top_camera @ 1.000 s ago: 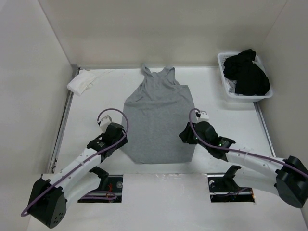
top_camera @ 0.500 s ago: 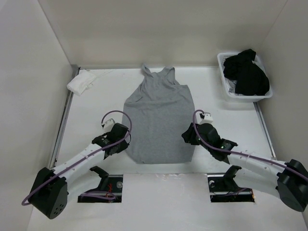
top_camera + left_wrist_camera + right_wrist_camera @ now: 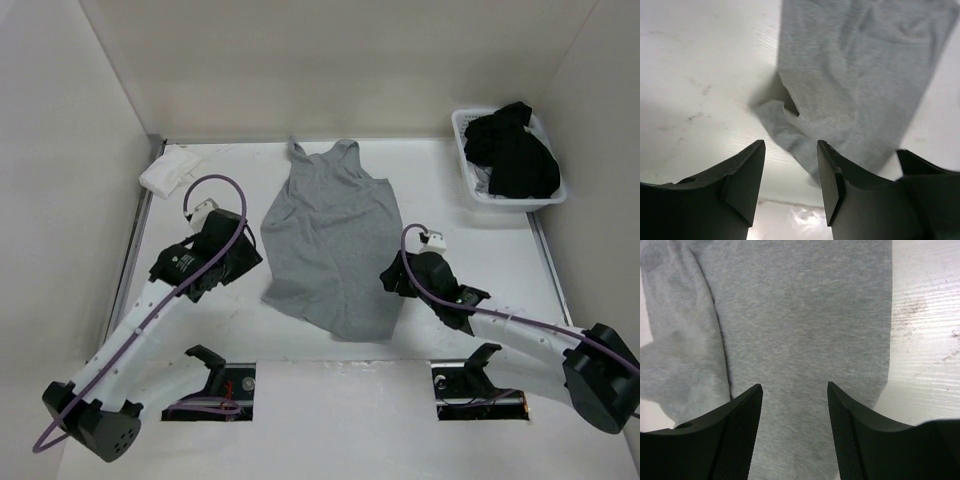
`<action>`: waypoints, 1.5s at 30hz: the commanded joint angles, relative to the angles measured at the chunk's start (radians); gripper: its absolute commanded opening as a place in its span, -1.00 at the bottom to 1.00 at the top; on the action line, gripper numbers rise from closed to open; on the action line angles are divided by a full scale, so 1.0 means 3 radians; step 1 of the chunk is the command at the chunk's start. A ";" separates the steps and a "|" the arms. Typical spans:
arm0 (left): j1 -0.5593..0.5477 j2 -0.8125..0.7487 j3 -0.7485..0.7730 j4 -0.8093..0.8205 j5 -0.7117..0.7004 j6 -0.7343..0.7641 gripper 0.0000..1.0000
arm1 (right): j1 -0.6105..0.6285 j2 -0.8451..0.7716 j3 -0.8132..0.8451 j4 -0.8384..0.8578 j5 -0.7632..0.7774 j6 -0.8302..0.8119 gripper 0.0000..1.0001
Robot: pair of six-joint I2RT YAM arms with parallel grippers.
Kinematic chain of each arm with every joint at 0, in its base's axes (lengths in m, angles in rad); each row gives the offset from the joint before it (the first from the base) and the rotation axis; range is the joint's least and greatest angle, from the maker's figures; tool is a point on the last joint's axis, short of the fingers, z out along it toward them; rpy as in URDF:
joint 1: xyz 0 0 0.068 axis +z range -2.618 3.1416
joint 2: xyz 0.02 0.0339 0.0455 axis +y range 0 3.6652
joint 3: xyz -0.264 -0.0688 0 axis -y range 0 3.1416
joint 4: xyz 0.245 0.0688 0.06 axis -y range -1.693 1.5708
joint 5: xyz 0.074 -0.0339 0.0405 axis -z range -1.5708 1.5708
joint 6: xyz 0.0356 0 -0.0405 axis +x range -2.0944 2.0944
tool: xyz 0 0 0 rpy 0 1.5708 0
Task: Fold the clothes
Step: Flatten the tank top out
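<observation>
Clothes (image 3: 330, 240) lie skewed, hem edge in plain view; both jaws apart

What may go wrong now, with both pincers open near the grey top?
The tank top lies skewed and its near left corner is curled, so a fold may come out crooked. The left pincer, open beside that corner, may snag it. The right pincer stands open over the cloth near its right edge; closing there may bunch it.

Matt knit clothes (image 3: 330, 240) on smooth, perhaps plastic, table (image 3: 475, 228)
</observation>
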 commanded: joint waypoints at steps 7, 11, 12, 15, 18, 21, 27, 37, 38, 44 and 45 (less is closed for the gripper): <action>0.0365 0.0444 -0.1157 0.1064 0.0141 0.0439 -0.08 | -0.0043 0.0161 0.0037 0.0146 0.0146 -0.0012 0.21; 0.0135 0.0460 -0.1505 0.1536 0.0381 0.0332 -0.41 | -0.0023 0.0105 0.0032 0.0121 0.0151 -0.0017 0.12; 0.0059 0.0394 -0.1567 0.1501 0.0376 0.0276 -0.51 | -0.0023 0.0074 0.0022 0.0100 0.0151 -0.0017 0.01; -0.0095 0.0052 -0.1847 0.1368 0.0183 0.0001 -0.53 | -0.0038 0.0033 -0.0004 0.0044 0.0171 0.0029 -0.35; -0.0070 -0.0113 -0.2068 0.1433 0.0146 -0.0138 -0.32 | -0.0023 0.0054 0.0016 0.0054 0.0166 0.0034 -0.40; -0.0024 -0.0063 -0.2165 0.1750 0.0197 -0.0067 -0.17 | -0.0023 0.0130 0.0073 0.0064 0.0151 0.0019 -0.38; 0.0037 0.0423 -0.2084 0.2216 0.0198 0.0280 -0.16 | 0.0110 0.0212 0.0088 0.0172 0.0151 0.0059 -0.36; 0.0175 0.0542 -0.2048 0.2124 0.0177 0.0368 -0.81 | 0.0146 0.0100 0.0032 0.0182 0.0197 0.0090 -0.23; 0.0201 0.0480 -0.2048 0.2104 0.0172 0.0383 -0.85 | 0.0115 0.0095 0.0022 0.0182 0.0207 0.0090 -0.16; 0.0181 -0.0086 -0.1946 0.1915 0.0019 0.0445 -1.00 | -0.0038 0.0146 0.0037 0.0105 0.0248 0.0095 0.08; 0.0130 -0.0270 -0.1925 0.1823 -0.0007 0.0424 -1.00 | -0.0069 0.0161 0.0042 0.0065 0.0273 0.0100 0.10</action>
